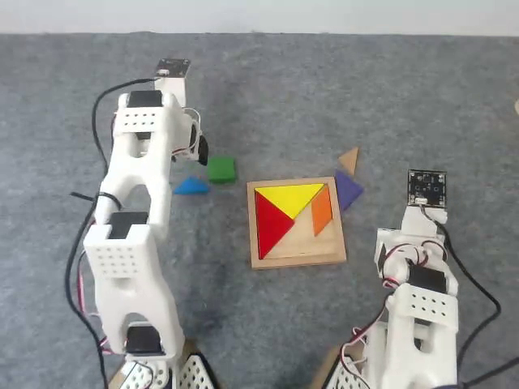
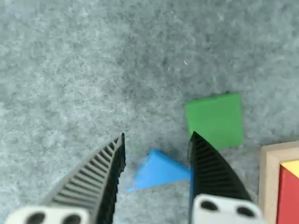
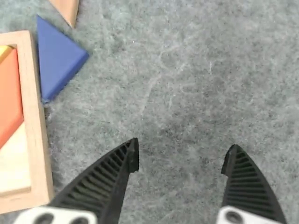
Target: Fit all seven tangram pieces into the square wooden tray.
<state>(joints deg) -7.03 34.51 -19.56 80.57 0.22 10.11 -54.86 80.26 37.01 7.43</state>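
Left of the tray (image 1: 297, 261), the left fingers (image 2: 105, 172) are held spread, with the blue triangle (image 2: 159, 170) seen between them and the green square (image 2: 215, 119) just beyond. Right of the tray, the right fingers (image 3: 110, 179) are held spread over bare desk (image 3: 187, 93). A yellow triangle (image 1: 290, 197), red triangle (image 1: 269, 223) and orange piece (image 1: 322, 211) are seated in the tray.

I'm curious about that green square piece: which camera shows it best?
The left wrist view: the green square lies close up, almost whole, just past the left gripper. The high view shows it from far above, near the wooden tray.
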